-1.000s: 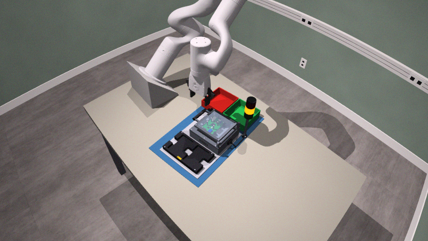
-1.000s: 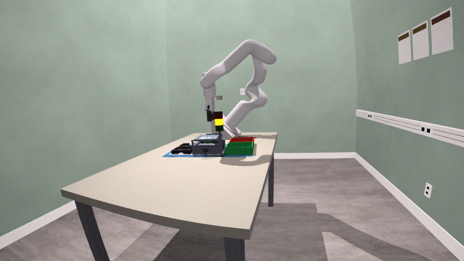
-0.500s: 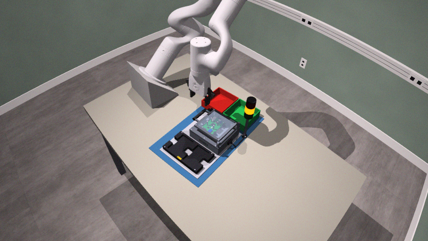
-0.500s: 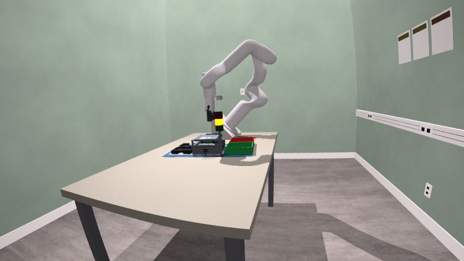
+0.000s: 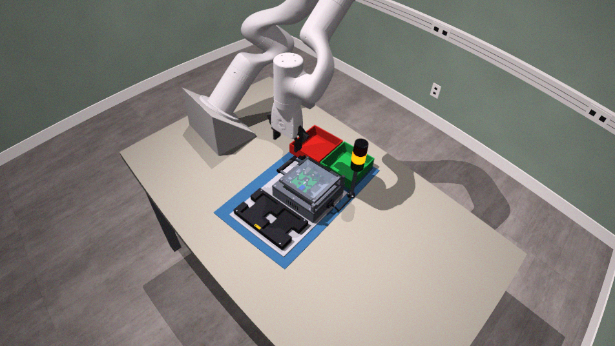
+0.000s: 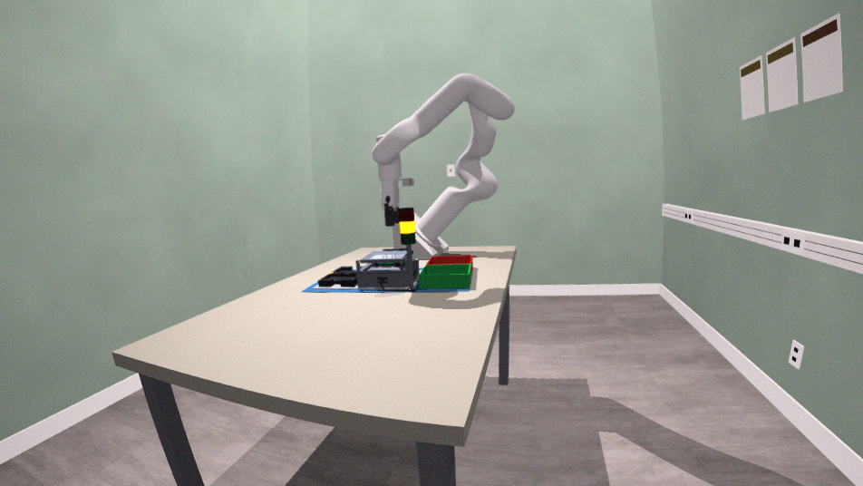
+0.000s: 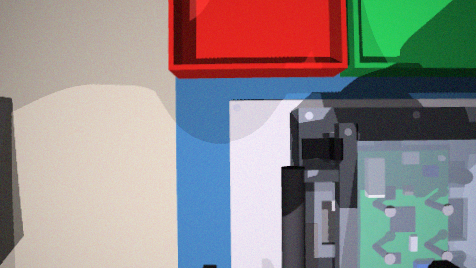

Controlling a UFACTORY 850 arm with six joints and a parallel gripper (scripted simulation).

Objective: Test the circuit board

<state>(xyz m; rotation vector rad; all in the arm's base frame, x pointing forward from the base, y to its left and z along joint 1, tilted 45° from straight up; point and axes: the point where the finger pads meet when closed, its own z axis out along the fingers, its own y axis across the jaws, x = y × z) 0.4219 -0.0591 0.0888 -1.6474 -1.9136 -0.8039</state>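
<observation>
The green circuit board [image 5: 306, 178] [image 7: 405, 210] lies flat inside the grey tester [image 5: 296, 199] [image 6: 386, 278], component side up, under the see-through lid, which is down. The signal light [image 5: 359, 155] [image 6: 407, 227] beside the tester glows yellow. My gripper [image 5: 288, 136] [image 6: 389, 214] is open and empty. It hangs above the tester's back left corner, near the red bin [image 5: 320, 146] [image 6: 450, 259] [image 7: 260, 30]. The green bin [image 5: 340, 165] [image 6: 445, 277] [image 7: 400, 25] stands next to the red one. Both bins are empty.
The empty black tray [image 5: 275, 219] [image 6: 338, 278] lies in front of the tester on the blue mat [image 5: 254, 246] [image 7: 200, 175]. A black bar [image 5: 286, 164] [image 7: 292, 215] runs along the tester's left side. The arm's base [image 5: 215, 128] stands at the back.
</observation>
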